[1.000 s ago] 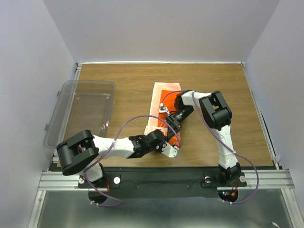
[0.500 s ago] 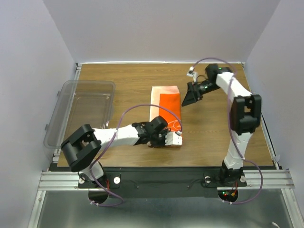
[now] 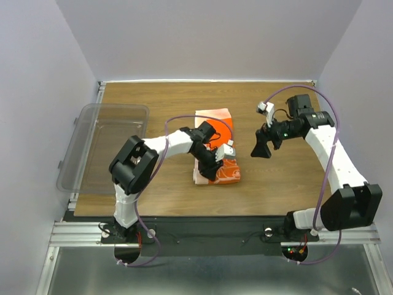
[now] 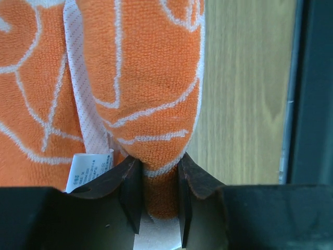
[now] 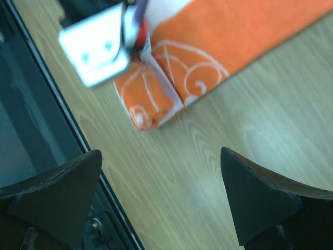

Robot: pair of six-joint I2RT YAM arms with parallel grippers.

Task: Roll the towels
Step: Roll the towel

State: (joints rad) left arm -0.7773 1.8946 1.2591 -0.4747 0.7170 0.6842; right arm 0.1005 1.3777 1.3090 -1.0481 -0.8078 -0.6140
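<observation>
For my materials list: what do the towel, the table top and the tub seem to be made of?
Towel: looped terry cloth, matte orange with white lines; the fuzzy pile shows. Table top: wood or wood-look laminate, brown grain, faint sheen. Tub: probably clear plastic; the table shows through.

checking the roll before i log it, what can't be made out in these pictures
Top view: the left arm and left gripper cover the middle of the towel, so how far it is rolled is hidden.
Left wrist view: the towel runs off the top and left edges; the print on its white label is too small to read.
Right wrist view: blurred; the top edge cuts the towel, so its pattern is unclear.
</observation>
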